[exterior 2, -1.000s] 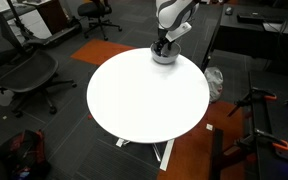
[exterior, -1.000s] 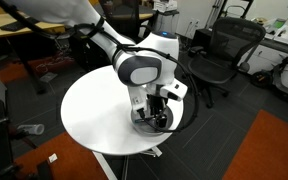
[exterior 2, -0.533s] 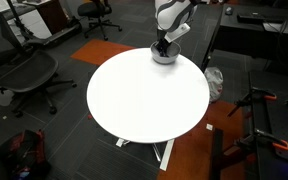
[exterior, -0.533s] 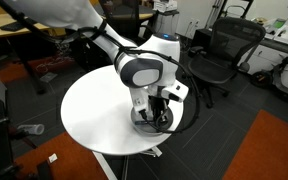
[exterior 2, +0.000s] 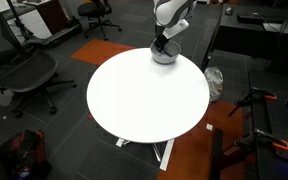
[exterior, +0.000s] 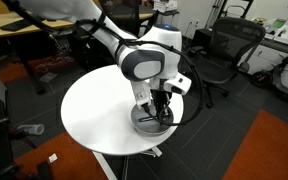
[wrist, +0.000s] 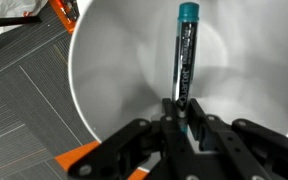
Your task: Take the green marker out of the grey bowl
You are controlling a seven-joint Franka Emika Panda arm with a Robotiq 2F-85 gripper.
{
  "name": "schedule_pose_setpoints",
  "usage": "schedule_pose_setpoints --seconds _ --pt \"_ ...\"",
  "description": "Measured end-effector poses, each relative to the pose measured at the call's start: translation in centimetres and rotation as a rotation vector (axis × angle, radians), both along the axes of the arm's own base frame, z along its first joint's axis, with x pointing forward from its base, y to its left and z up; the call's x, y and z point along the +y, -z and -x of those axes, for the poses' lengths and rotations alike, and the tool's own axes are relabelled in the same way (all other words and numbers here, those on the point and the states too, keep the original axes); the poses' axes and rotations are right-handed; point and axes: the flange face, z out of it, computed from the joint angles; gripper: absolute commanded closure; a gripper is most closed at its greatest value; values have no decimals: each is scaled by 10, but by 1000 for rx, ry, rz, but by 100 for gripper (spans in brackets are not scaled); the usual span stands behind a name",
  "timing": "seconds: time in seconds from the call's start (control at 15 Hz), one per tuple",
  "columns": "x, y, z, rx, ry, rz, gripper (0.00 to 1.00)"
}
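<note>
In the wrist view the green marker (wrist: 185,55) stands out from between my fingers, teal cap at the far end and dark barrel running down into the jaws. My gripper (wrist: 184,108) is shut on its near end. Behind it spreads the pale inside of the grey bowl (wrist: 109,70). In both exterior views the gripper (exterior: 160,113) (exterior 2: 160,46) reaches down into the grey bowl (exterior: 142,122) (exterior 2: 164,58) at the edge of the round white table (exterior: 94,110) (exterior 2: 144,95). The marker itself is too small to make out there.
Black office chairs (exterior: 219,55) (exterior 2: 24,75) stand around the table. Grey carpet tiles and an orange floor patch (exterior: 269,145) surround it. A white bag (exterior 2: 214,82) lies by the table's foot. Desks line the back (exterior: 24,25).
The jaws have closed on the marker's end. The wrist has risen slightly above the bowl.
</note>
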Motion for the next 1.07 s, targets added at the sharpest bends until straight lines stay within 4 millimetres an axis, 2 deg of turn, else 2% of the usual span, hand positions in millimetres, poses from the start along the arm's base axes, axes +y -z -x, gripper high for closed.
schedule_pose_setpoints --seconds 0.2,0.33,0.6,0.87,1.07 --pt "6 -27 -2 -25 -12 9 95" --pt "12 -53 -5 -45 -41 32 95" --pt "38 -99 -4 -73 -123 78 95" --pt "90 -125 4 -98 -239 94 95" --pt "139 -129 11 -114 -369 68 95"
